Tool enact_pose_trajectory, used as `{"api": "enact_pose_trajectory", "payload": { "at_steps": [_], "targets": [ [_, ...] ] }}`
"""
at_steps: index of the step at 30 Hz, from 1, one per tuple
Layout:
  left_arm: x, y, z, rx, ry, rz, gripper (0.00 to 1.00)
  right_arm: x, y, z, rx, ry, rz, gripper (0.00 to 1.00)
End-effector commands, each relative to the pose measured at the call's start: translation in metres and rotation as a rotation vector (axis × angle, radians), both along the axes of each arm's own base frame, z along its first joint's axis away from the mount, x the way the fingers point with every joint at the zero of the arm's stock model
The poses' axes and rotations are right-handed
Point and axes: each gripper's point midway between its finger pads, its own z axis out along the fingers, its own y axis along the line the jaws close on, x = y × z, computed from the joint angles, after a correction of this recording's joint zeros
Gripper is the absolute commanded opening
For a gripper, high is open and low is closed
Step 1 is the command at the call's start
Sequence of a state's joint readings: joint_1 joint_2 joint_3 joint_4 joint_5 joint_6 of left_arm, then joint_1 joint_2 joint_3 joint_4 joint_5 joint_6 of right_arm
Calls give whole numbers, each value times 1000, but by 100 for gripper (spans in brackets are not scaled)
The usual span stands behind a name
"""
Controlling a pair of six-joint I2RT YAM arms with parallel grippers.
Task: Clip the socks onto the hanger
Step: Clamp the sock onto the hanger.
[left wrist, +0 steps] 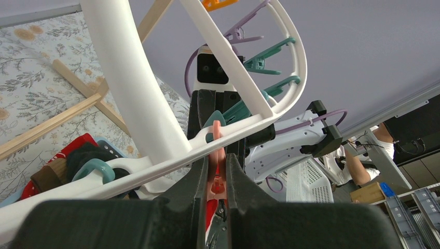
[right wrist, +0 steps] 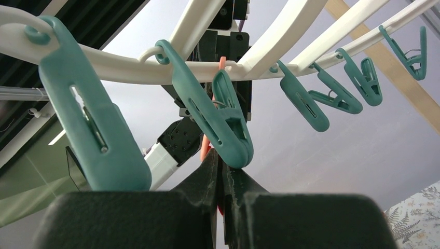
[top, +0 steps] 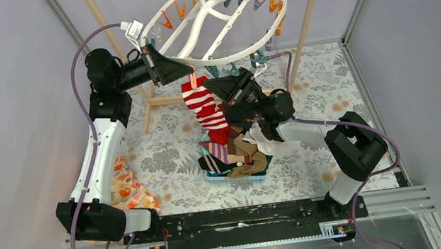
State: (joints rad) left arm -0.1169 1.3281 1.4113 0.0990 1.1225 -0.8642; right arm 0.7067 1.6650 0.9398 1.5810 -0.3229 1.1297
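- Overhead, the hanger hangs tilted from the wooden frame near the far edge of the bench, with orange, teal and purple pegs around its rim
- The left gripper reaches in from the left edge to the hanger's near rim; the left wrist view shows its fingers squeezed onto a pink peg that hangs from that rim
- A red-and-white striped sock dangles just below that peg, its top between the two grippers
- The right gripper sits just right of the sock's top, under the rim; its fingers are pressed almost together with a thin strip of red fabric pinched between them, and teal pegs hang right above them
- The remaining socks lie heaped in a teal basket at mid-bench
- An orange floral cloth lies toward the near-left corner
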Motion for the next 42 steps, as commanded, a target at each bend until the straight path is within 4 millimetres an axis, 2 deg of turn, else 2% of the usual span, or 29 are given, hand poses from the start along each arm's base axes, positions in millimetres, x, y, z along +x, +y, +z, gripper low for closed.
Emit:
{"api": "enact_pose_trajectory", "payload": {
  "at_steps": [1, 3, 7, 9, 11, 13, 19, 21, 24, 26, 31, 34, 37, 42],
  "targets": [
    [-21, -2, 10, 3, -59, -67, 0, -22, -21, 54, 145, -162, -15, 0],
    [-21, -1, 9, 2, -55, -65, 1, -22, -18, 53, 145, -159, -2, 0],
    [-22, -2, 11, 2, -60, -68, 15, -20, -16, 51, 146, -143, 11, 7],
    [-22, -1, 11, 3, -61, -67, 36, -20, -17, 51, 148, -135, 6, 13],
    [-23, -1, 10, 2, -60, -65, 49, -20, -17, 51, 148, -135, 7, 19],
    [-24, -1, 10, 3, -62, -62, 52, -21, -17, 51, 149, -137, 10, 21],
    [-26, 1, 5, 25, -67, -50, 72, -20, -18, 51, 150, -133, 5, 32],
    [-26, 2, 1, 43, -75, -36, 72, -20, -19, 50, 150, -126, -2, 43],
    [-25, 4, -7, 79, -92, -9, 71, -20, -22, 47, 144, -127, -17, 52],
    [-21, 7, -21, 122, -91, 27, 69, -19, -24, 43, 137, -117, -30, 58],
    [-14, 14, -57, 217, -109, 85, 64, -19, -26, 35, 127, -99, -45, 59],
    [-12, 14, -65, 215, -81, 90, 62, -19, -24, 35, 121, -103, -34, 59],
    [-8, 13, -66, 206, -68, 96, 52, -19, -23, 34, 116, -98, -28, 59],
    [-1, 14, -63, 206, -70, 120, 23, -16, -27, 25, 73, -73, -65, 62]
  ]
}}
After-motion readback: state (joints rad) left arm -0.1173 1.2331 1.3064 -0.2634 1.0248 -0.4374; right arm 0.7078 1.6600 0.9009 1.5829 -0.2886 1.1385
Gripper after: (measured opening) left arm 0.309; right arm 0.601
